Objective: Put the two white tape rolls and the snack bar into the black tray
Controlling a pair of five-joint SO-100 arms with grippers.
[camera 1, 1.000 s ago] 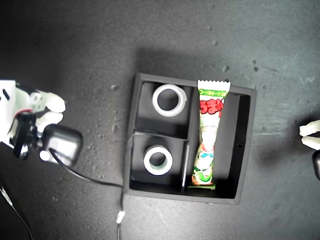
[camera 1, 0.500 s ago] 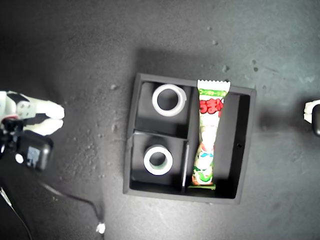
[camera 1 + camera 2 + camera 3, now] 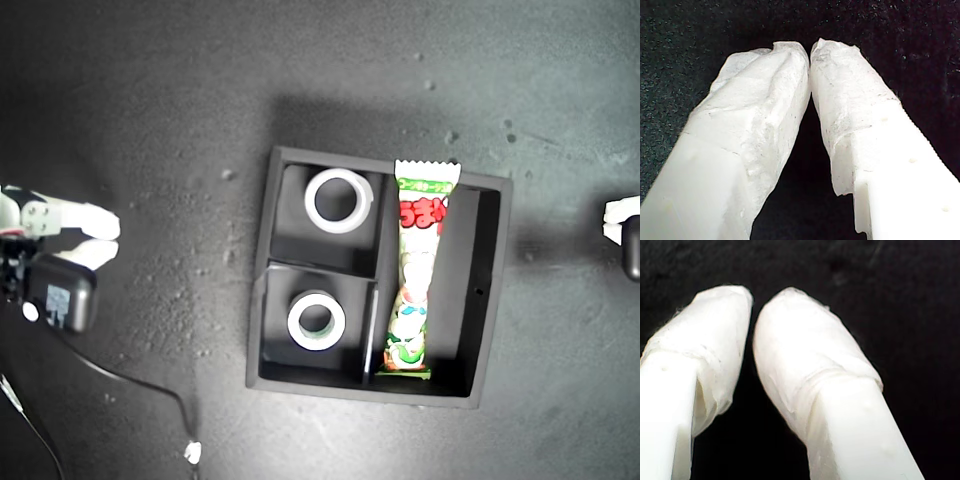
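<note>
Already both white tape rolls (image 3: 338, 200) (image 3: 316, 320) and the snack bar (image 3: 418, 270) are seen inside the black tray (image 3: 490, 290), mid-table (both pincers closed, empty, well apart from it).

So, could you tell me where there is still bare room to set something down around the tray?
The dark tabletop is bare above the black tray and along both its sides in the exterior view. Inside is crowded: each small compartment holds a tape roll, and the snack bar fills much of the long one, leaving a strip along the exterior view's right wall.
</note>
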